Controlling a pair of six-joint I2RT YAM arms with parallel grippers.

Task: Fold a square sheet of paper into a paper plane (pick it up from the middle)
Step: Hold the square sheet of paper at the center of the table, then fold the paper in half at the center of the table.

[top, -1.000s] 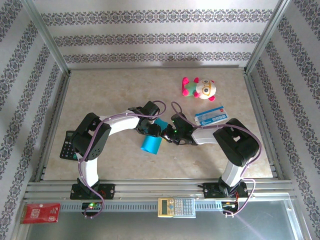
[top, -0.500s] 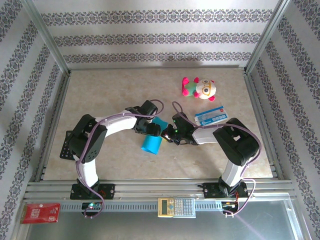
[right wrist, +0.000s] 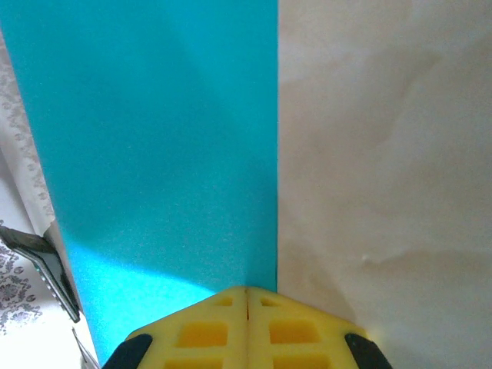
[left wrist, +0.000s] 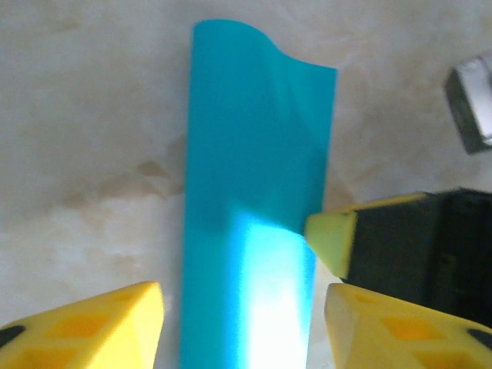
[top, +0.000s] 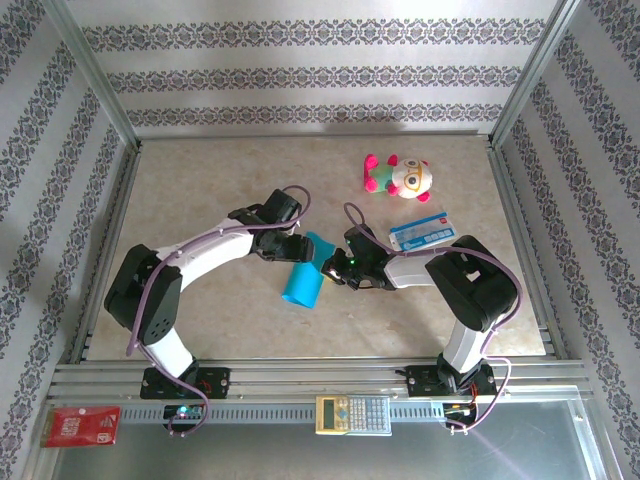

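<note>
While the right tool (right wrist: 246, 296) stands pinched shut on an edge of the folded-over square sheet of paper (top: 301, 277) at mid-worktop (top: 200, 180), the left tool (left wrist: 242, 300) straddles it, prongs apart. Pressing the lengthwise crease flat looks next.

Looking down from above, I can't see all of the far end of the square sheet of paper (top: 301, 287), because the left gripper (top: 290, 250) covers part of it. On the left wrist camera the sheet runs off the bottom edge, and my left fingers (left wrist: 100, 330) are cut off there too. On the right wrist camera it runs off the top. The print on the white-and-blue card (top: 420, 231) is too small to read.
</note>
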